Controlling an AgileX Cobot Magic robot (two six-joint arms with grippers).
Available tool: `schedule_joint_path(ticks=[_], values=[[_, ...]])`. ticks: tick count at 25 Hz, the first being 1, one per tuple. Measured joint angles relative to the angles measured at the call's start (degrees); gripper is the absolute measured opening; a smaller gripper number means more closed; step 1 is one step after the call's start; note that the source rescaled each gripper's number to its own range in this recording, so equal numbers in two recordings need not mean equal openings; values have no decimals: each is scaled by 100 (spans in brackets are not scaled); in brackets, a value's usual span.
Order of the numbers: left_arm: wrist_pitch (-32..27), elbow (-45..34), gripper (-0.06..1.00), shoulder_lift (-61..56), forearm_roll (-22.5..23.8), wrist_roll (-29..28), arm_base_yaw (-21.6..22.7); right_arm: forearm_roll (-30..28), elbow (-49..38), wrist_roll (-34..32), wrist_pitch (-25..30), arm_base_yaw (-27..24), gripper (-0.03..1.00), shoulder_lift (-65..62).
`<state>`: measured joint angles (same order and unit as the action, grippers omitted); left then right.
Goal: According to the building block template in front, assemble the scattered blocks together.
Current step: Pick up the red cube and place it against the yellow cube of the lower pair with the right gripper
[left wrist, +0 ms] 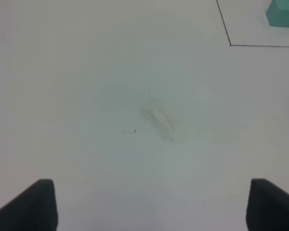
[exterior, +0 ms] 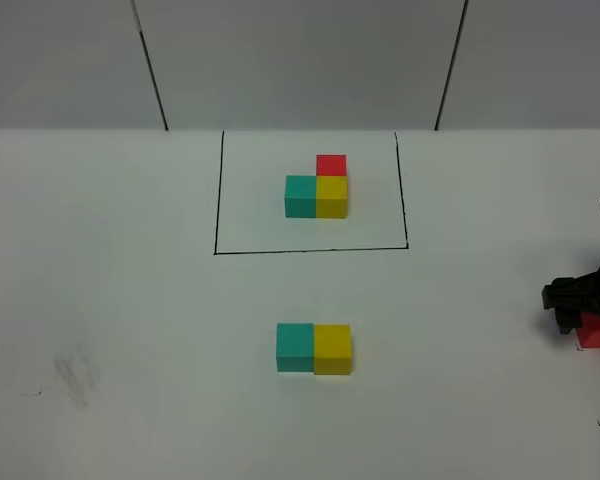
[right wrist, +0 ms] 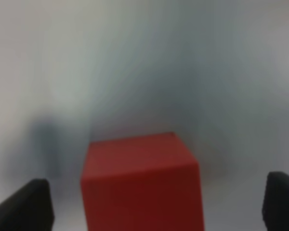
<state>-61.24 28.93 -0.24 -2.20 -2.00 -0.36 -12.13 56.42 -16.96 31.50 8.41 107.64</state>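
Far right: right gripper (right wrist: 151, 201) wide, apparently astride red cube (right wrist: 142, 185); left gripper (left wrist: 149, 204) wide.

surface: white table (exterior: 130, 300) | mark: faint grey smudge (exterior: 75, 375) on the table's near-left part, tiny dark speck (left wrist: 135, 130) just beside it | back: pale wall (exterior: 300, 60) crossed by two dark slanted seams (exterior: 152, 70)

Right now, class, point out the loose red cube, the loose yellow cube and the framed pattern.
loose red cube (right wrist: 142, 187): right wrist view, nearer face.
loose yellow cube (exterior: 332, 345): high view, top face.
framed pattern (exterior: 328, 190): high view, its yellow cube.
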Motion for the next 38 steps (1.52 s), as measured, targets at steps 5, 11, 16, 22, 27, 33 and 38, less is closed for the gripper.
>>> schedule_joint_path(ticks=[5, 11, 16, 22, 27, 33, 38], values=[[0, 0, 95, 0, 0, 0, 0, 80, 0, 146, -13, 0, 53, 83], [0, 0, 95, 0, 0, 0, 0, 97, 0, 336, -53, 0, 26, 83], [0, 0, 95, 0, 0, 0, 0, 103, 0, 446, -39, 0, 26, 25], [0, 0, 95, 0, 0, 0, 0, 339, 159, 446, 425, 117, 26, -663], [0, 0, 95, 0, 0, 0, 0, 559, 710, 117, 1029, 644, 26, -926], [0, 0, 95, 0, 0, 0, 0, 601, 1636, -407, 1303, 1687, 26, -743], [0, 0, 95, 0, 0, 0, 0, 595, 2509, -697, 1827, 2356, 26, -132]])
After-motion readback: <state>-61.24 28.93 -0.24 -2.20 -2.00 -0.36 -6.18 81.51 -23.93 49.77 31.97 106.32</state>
